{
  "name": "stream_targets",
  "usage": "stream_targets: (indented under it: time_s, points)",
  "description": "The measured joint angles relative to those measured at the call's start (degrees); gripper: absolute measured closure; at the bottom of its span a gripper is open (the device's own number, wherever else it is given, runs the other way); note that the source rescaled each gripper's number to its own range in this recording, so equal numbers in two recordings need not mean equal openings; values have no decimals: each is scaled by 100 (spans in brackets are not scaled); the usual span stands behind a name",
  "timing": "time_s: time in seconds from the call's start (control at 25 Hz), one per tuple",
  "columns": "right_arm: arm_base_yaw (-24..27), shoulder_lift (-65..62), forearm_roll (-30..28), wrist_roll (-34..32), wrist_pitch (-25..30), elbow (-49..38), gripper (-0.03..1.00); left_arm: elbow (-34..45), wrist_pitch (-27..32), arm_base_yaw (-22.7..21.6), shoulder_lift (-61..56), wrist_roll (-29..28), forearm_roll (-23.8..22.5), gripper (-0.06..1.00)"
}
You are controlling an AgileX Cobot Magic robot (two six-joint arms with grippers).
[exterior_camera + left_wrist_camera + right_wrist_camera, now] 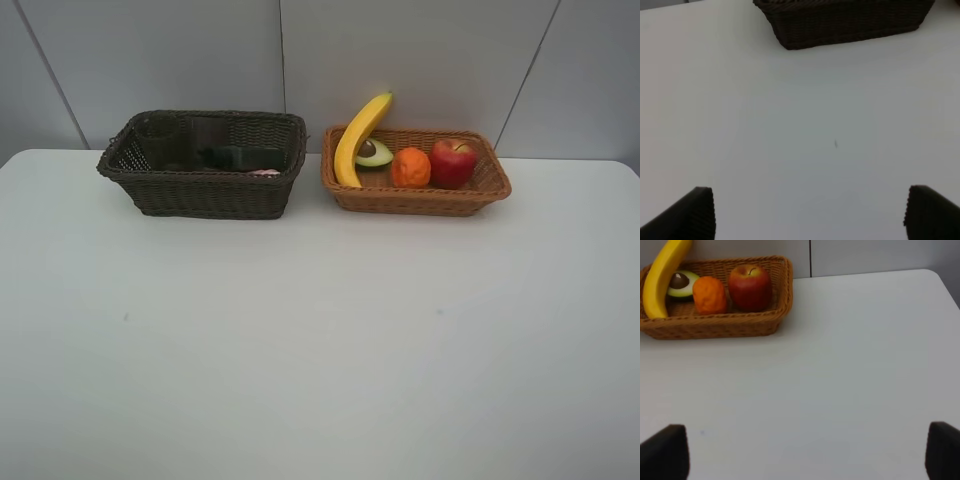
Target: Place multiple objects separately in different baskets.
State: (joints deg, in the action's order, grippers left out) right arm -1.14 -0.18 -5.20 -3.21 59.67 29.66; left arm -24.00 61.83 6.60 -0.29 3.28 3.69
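The light orange-brown basket (415,200) stands at the back right and holds the yellow banana (358,135), halved avocado (374,153), orange (410,167) and red apple (453,162). The right wrist view shows that basket (715,325) with banana (662,277), avocado (682,283), orange (710,295) and apple (750,287). The dark brown basket (200,190) at the back left holds the dark green pump bottle (243,157) and a bit of pink (265,172); the cups are not clearly visible. The left gripper (807,212) and right gripper (807,452) are open, empty, over bare table. Neither shows in the high view.
The white table (320,340) spreads in front of both baskets. A grey panelled wall (300,50) stands right behind them. In the left wrist view only the dark basket's front wall (845,25) shows.
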Motion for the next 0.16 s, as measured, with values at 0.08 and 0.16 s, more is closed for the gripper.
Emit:
stream_targets:
  time_s: [0.08, 0.16]
  points:
    - [0, 0, 0, 0, 0, 0, -3, 0, 0, 0, 0, 0, 0, -5]
    - [0, 0, 0, 0, 0, 0, -3, 0, 0, 0, 0, 0, 0, -5]
